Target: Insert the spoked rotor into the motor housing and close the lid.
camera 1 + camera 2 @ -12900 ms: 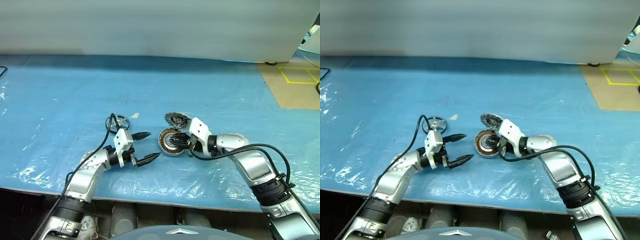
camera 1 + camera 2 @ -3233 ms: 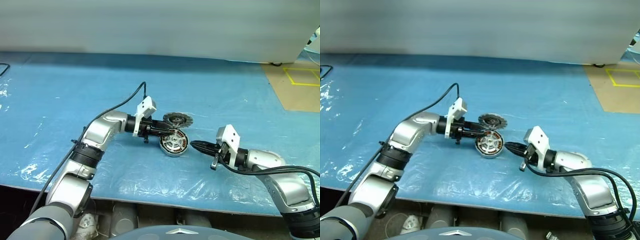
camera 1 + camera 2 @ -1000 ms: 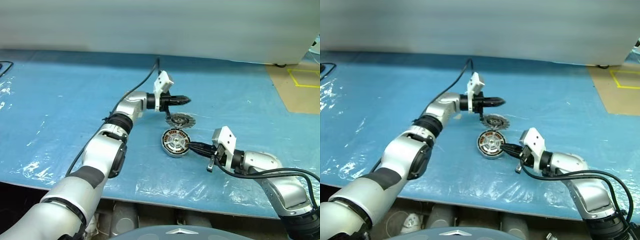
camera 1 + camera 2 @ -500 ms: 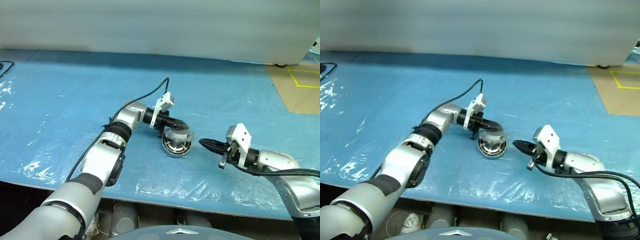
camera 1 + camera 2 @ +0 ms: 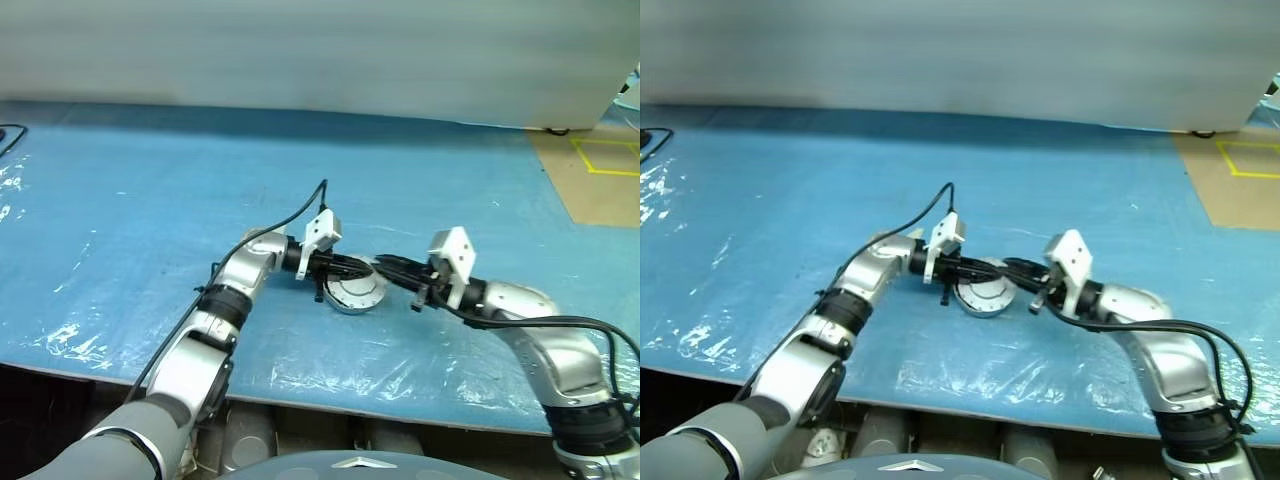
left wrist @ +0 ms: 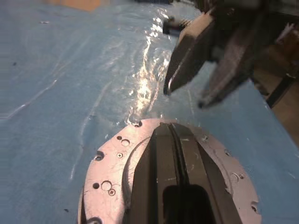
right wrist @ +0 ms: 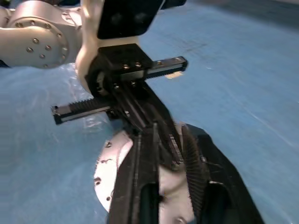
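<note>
Our left gripper [image 5: 352,266], fingers pressed together, rests directly on the lid [image 5: 356,293], which sits flat atop the motor housing on the blue table [image 5: 120,200]. Our right gripper [image 5: 392,268], fingers slightly apart and empty, hovers at the lid's right edge, so the left is nearer.

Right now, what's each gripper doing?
Left gripper: shut, empty, over the round silver lid.
Right gripper: partly open, holding nothing.

Lid [image 5: 355,293] on table [image 5: 120,200], centre; left pincer [image 5: 364,266] over it; right pincer [image 5: 385,264] just right.
</note>
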